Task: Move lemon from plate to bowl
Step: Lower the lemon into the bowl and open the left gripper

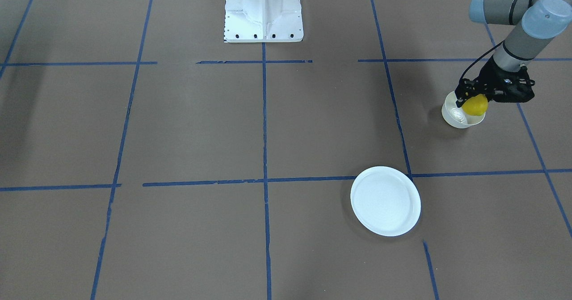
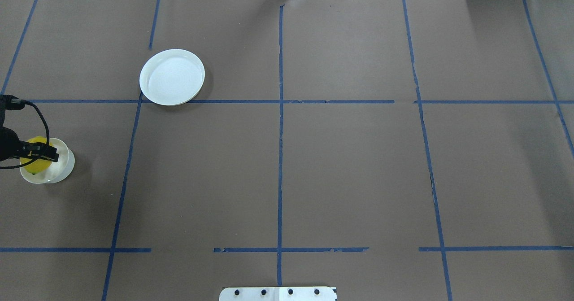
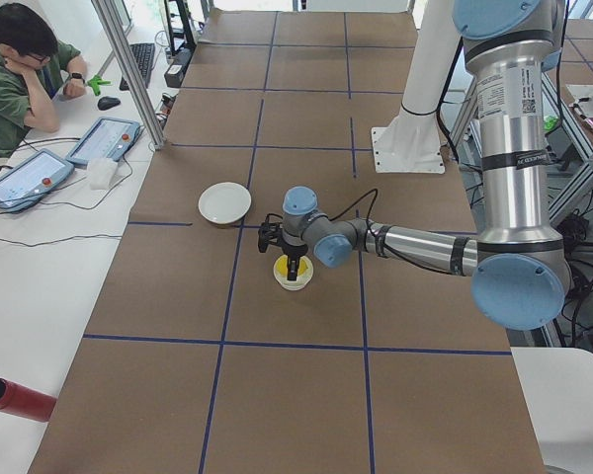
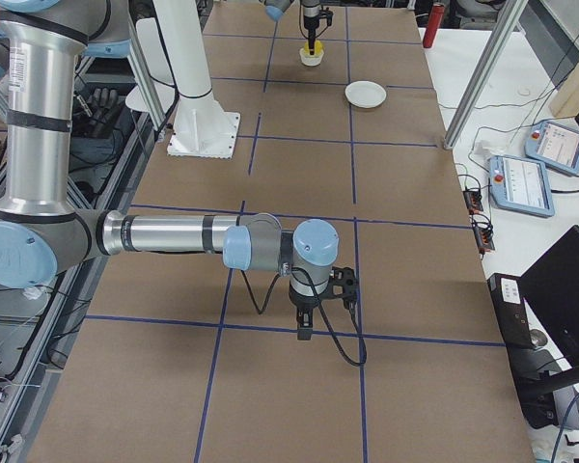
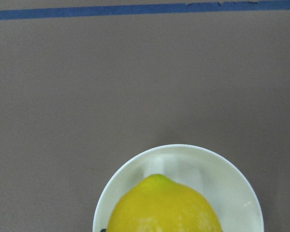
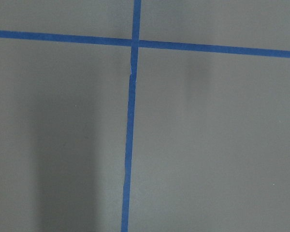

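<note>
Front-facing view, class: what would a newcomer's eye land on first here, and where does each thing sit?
The bright yellow lemon stands out first, gripped in the left end effector right over the small white bowl near the robot's left end of the table. Next comes the bare white plate, apart from the bowl and farther from the robot, on brown paper crossed by blue tape lines.

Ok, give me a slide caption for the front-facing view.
Left gripper holds the small bright yellow lemon over the small deep white bowl; the flat round white plate lies empty.
</note>
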You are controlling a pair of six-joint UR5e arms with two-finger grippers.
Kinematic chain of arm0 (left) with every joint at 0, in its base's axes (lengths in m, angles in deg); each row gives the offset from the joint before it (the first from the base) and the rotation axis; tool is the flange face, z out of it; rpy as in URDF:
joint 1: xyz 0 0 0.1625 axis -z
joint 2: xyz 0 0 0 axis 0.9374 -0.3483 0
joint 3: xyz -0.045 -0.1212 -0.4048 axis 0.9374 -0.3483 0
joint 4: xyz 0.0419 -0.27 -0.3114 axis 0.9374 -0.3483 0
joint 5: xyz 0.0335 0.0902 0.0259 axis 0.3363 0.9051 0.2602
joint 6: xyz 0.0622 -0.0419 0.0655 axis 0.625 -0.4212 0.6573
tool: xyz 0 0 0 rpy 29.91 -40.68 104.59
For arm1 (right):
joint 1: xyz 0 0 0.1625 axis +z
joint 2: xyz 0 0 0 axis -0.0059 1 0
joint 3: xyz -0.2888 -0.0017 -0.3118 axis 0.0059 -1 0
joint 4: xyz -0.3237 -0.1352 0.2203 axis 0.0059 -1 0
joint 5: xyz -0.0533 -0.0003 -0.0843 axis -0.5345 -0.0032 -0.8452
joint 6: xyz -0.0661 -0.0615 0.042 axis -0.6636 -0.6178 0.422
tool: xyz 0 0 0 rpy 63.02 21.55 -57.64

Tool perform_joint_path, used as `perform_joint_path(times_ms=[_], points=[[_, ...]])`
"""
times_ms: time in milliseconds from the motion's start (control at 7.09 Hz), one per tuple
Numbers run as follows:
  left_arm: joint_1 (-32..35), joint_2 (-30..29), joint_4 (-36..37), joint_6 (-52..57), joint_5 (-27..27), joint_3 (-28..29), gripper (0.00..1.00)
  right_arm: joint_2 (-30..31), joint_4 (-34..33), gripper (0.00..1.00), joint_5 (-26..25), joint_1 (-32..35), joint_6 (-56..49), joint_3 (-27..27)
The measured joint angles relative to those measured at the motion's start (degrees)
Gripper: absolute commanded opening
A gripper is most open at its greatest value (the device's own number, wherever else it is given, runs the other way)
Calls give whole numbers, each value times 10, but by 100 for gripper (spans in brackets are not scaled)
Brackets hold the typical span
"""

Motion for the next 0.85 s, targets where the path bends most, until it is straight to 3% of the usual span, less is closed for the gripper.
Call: perform_joint_path(times_ms=[564,846], points=[[2,-4,6,18,-22,-4,99,0,0,100,0,0,0,0],[44,5,31,104,-42,-24,99,0,0,100,0,0,0,0]])
